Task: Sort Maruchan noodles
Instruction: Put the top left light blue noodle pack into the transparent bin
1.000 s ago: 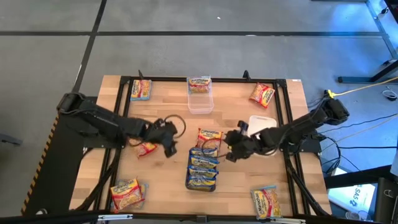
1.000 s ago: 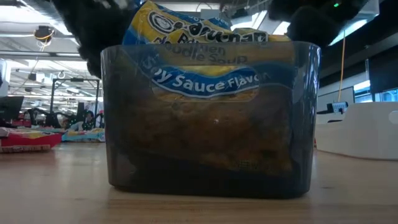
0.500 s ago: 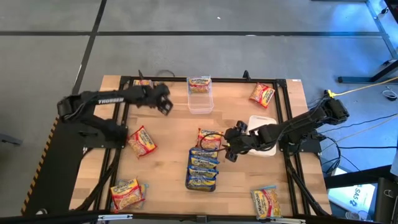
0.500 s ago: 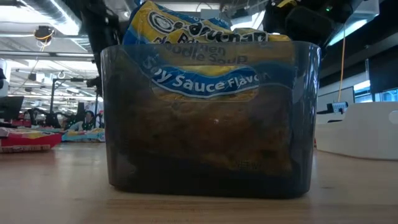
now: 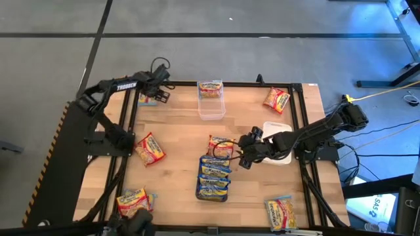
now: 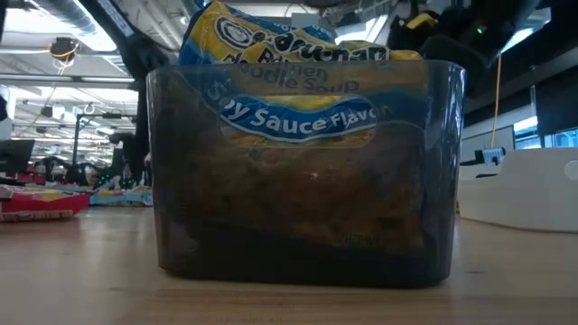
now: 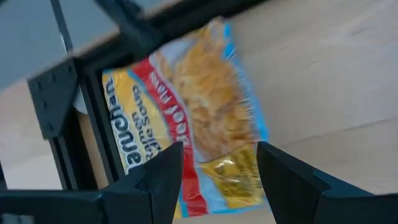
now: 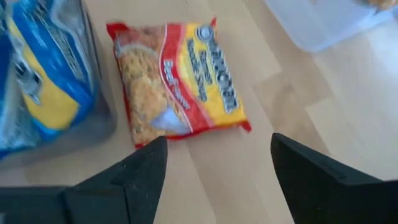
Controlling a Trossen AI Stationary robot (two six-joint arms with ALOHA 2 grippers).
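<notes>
Wooden tabletop (image 5: 177, 124): left hand (image 5: 156, 92), open, over a corner packet (image 7: 186, 124); right hand (image 5: 241, 157), open and empty, beside a red packet (image 8: 177, 81).

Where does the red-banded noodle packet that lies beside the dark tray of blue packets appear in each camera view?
High view: red-banded packet lies at table centre, just above the dark tray in the picture, left of the open right gripper.
Low view: not visible; the tray fills the picture.
Left wrist view: not in it.
Right wrist view: red-banded packet lies flat ahead of the fingers.
Shared landmark: the dark tray.
</notes>
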